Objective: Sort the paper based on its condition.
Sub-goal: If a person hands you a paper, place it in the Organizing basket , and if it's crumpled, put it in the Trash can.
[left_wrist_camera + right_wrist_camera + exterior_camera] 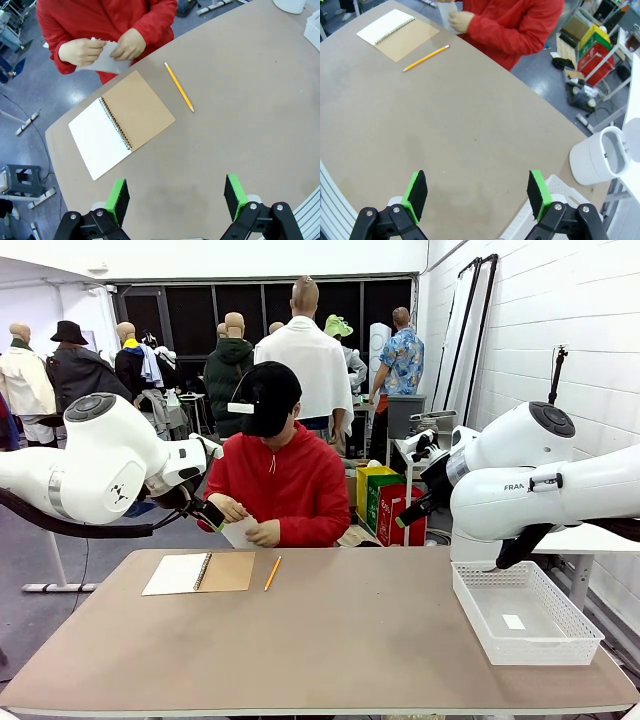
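Left claw and right claw hang released over the bench; beyond the notebook a person's hands hold the paper, so waiting for it seems wisest.

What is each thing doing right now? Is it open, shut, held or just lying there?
paper, held in the person's hands at the far edge of the table
notebook, lying open and flat on the table
pencil, lying flat beside the notebook
basket, upright, a small white bit on its floor
left gripper, open, holding nothing
right gripper, open, holding nothing
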Tool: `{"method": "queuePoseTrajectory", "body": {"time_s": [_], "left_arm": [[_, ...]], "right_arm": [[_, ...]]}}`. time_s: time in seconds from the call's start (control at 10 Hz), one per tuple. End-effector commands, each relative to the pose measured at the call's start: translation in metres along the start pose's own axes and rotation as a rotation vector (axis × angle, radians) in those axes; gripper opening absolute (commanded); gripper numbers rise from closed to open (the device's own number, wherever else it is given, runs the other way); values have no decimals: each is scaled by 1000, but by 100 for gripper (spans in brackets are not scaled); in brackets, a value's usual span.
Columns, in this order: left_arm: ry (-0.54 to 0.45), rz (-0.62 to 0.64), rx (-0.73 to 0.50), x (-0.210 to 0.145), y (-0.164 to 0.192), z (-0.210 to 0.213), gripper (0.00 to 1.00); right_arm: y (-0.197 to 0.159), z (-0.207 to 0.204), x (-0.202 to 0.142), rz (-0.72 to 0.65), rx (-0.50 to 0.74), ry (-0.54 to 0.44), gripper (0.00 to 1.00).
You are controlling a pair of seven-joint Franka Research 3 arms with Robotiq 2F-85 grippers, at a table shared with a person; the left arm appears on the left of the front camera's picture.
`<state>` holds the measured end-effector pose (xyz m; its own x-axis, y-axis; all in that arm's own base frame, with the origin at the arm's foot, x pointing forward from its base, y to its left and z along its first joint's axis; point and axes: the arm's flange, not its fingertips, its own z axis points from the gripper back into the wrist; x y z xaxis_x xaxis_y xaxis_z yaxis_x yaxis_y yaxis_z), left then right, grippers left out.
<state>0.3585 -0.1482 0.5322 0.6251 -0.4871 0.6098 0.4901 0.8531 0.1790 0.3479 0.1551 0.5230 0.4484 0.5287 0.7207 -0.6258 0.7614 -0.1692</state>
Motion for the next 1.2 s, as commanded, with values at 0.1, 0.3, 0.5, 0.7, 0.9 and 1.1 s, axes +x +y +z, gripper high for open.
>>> {"method": "queuePoseTrajectory", "body": {"time_s": [0.1,0.3,0.5,0.7,0.9,1.1], "left_arm": [[2,-4,-1,0,-1,0,100],[2,-4,-1,0,-1,0,100],[2,-4,-1,0,-1,0,100],[2,-4,-1,0,-1,0,100],[2,-4,-1,0,-1,0,100],[2,-4,-1,0,-1,0,100]], "right_arm": [[0,0,0,-1,1,-1,100],[0,0,0,-1,1,-1,100],[0,0,0,-1,1,-1,100],[0,0,0,-1,1,-1,100],[0,0,0,-1,1,-1,100],[0,0,0,-1,1,-1,100]]}}
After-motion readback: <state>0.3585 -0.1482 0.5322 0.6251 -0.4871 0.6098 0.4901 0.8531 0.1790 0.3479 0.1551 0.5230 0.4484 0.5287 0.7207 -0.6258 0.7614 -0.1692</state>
